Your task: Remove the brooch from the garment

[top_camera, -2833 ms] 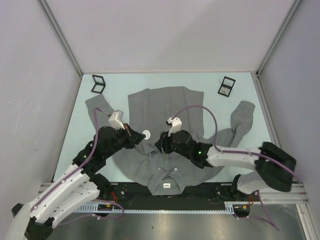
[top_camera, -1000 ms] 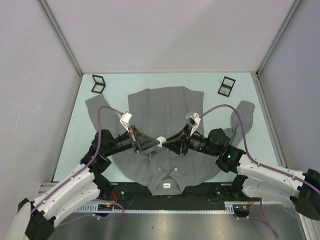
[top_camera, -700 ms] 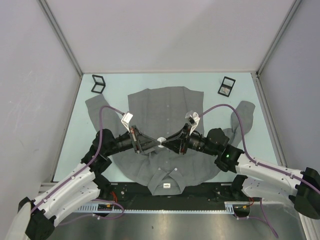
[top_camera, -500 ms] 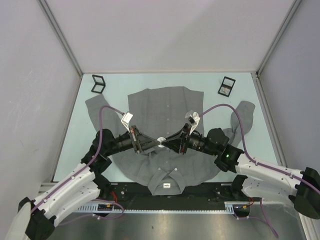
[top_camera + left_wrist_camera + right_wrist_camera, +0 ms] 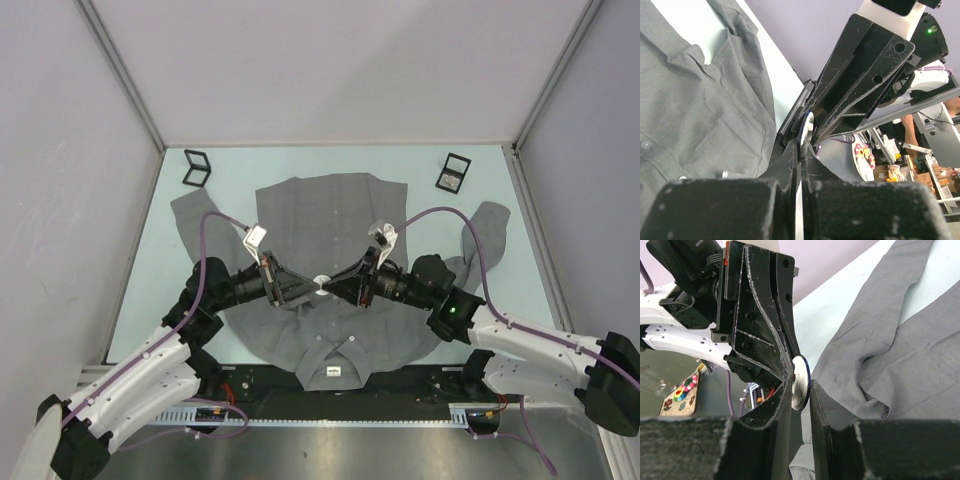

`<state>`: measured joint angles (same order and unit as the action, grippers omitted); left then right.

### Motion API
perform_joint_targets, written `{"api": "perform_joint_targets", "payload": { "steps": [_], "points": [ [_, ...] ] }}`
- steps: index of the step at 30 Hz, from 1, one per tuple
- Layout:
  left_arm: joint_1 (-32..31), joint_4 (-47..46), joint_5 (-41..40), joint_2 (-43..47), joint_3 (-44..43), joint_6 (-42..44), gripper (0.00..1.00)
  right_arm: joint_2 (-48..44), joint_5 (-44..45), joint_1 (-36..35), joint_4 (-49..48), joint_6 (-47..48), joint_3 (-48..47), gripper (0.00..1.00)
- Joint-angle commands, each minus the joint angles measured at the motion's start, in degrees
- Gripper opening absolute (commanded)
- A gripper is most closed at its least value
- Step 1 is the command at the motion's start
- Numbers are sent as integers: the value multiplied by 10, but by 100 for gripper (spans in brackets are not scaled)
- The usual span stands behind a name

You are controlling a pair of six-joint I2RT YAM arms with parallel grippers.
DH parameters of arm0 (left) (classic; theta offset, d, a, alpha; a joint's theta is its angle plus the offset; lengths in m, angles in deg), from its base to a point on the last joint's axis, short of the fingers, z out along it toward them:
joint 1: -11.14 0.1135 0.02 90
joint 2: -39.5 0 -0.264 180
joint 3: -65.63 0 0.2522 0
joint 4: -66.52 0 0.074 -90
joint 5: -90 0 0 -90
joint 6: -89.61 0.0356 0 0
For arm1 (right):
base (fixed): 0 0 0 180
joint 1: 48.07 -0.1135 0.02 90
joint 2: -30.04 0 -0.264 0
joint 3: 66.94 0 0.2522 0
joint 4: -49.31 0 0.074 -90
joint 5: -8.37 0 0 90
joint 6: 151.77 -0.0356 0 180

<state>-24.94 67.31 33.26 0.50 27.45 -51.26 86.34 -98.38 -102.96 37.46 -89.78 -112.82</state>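
**Both hands on the brooch, mid-shirt**

Left hand [image 5: 801, 147]: fingers almost together, nipping the rim of the brooch [image 5: 800, 382]. Right hand [image 5: 801, 388]: clamped on the same disc from the opposite side, so the tips of the two hands meet.

Brooch: small round white disc with a dark blue rim, held well above the chest of the garment [image 5: 320, 215].

Garment: grey shirt spread flat on the desk [image 5: 150, 250], collar and white neck label [image 5: 333, 372] at the near edge, sleeves out to both sides.

The pin is no longer through the cloth.

Vs 2.8 s ago: the left hand held the disc left of centre, with both hands angled down. Now the arms are higher and nose to nose at centre. Last 0.5 s: almost no change.
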Motion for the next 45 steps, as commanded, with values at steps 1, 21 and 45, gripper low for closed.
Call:
{"api": "perform_joint_targets", "payload": {
  "steps": [1, 21, 45],
  "points": [
    [1, -4, 13, 2, -28, 18, 0, 8, -20, -2, -30, -6, -3, 23],
    [1, 16, 22, 8, -48, 39, 0, 22, -15, -3, -18, -13, -11, 26],
    [1, 51, -25, 24, -42, 43, 0, -13, -50, -4, -9, -23, 1, 46]
  ]
}}
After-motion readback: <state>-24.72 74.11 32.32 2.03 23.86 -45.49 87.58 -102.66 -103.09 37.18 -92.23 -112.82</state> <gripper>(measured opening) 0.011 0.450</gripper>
